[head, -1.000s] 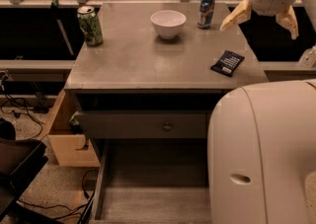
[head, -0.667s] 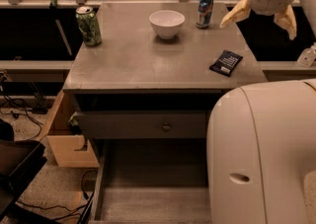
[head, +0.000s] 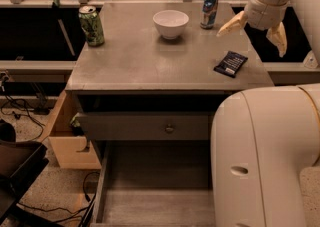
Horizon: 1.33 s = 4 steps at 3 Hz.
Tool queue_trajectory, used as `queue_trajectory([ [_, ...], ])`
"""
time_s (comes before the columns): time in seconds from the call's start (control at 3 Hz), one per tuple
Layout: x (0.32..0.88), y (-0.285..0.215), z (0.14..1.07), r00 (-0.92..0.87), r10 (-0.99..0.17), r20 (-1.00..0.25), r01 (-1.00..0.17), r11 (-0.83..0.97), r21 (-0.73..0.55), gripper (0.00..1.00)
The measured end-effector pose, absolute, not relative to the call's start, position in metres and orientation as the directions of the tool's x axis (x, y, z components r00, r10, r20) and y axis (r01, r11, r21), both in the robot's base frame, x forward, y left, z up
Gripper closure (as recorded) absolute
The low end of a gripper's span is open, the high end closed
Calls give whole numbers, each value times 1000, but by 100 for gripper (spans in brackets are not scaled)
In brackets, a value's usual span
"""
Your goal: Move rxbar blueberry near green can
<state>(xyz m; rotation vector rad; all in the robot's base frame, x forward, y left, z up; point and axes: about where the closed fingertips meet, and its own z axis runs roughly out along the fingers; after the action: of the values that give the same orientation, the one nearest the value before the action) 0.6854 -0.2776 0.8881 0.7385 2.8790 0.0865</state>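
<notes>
The rxbar blueberry [head: 231,64], a flat dark navy wrapper with a white end, lies on the grey table [head: 130,61] near its front right corner. The green can [head: 91,25] stands upright at the table's back left corner. My gripper [head: 255,32] hangs above the table's right edge, just behind and above the bar, with its two pale fingers [head: 231,23] spread wide apart and nothing between them. It does not touch the bar.
A white bowl [head: 170,23] sits at the back middle of the table. A slim blue and white can [head: 209,9] stands behind it to the right, close to my gripper. A drawer [head: 145,126] sits under the tabletop. My pale arm body [head: 265,161] fills the lower right.
The gripper has shifted slightly down toward the bar. The bar, cans and bowl have not moved.
</notes>
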Motion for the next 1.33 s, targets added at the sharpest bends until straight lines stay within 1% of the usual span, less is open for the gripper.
queue_trajectory([
  [0.33, 692, -269, 872, -853, 511, -107, 500, 858, 118, 0],
  [1.0, 703, -251, 839, -856, 515, -35, 508, 852, 124, 0],
  [1.33, 706, -244, 821, -853, 522, 1, 518, 848, 114, 18],
])
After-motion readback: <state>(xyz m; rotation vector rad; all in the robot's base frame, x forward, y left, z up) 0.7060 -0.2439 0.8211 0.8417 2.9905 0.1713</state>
